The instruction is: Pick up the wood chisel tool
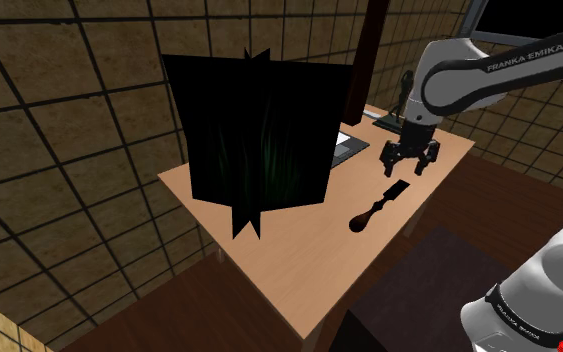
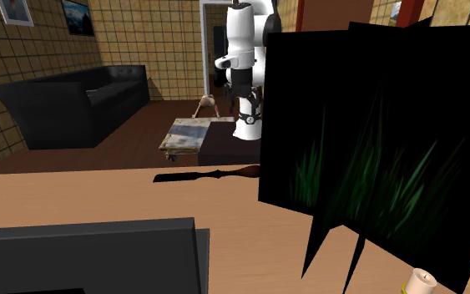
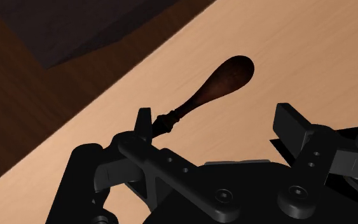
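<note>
"Shoulder view first: how much is done?"

"Little, I'd judge. The light wooden table [image 1: 299,250] takes up the middle of the frame. A tall black slab streaked with green [image 1: 259,130] stands at its centre left, and the white arm [image 1: 489,75] reaches in from the upper right. Its black gripper [image 1: 410,168] hangs right of centre, just above the blade end of the dark wood-handled chisel [image 1: 377,207]. That lies flat on the table, slanting toward the lower left."

"And the jaws?"

"Spread wide in the wrist view. The chisel [image 3: 219,86] runs out beyond the fingers [image 3: 144,121], and neither seems to grip it."

"So what's left?"

"Lowering, closing and lifting, which is nearly the whole job."
</note>
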Tool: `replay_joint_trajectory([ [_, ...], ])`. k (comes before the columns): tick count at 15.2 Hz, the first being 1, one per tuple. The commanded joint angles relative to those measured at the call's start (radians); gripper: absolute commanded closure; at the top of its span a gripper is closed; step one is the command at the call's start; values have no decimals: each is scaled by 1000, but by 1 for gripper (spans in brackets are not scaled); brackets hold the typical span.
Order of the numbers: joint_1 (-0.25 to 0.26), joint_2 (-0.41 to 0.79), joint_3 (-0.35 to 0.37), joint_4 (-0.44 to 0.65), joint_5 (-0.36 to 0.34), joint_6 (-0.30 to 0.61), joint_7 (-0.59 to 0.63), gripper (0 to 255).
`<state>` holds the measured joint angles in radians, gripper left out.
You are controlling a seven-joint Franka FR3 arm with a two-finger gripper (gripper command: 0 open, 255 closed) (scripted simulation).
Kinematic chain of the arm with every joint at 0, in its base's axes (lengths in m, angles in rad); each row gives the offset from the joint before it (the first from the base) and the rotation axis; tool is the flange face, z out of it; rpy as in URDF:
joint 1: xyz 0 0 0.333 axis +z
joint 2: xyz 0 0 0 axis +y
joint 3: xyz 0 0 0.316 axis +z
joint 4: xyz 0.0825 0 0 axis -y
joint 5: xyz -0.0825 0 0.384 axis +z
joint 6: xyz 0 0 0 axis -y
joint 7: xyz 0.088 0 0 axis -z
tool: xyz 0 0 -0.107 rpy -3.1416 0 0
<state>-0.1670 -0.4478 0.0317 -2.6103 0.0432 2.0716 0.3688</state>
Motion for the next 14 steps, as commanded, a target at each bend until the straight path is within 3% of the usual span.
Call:
replay_joint_trajectory([
  [1, -20, 72, -4, -9, -1, 89, 34, 0],
  [14, -108, 563, -52, 50, 27, 564, 236, 0],
])
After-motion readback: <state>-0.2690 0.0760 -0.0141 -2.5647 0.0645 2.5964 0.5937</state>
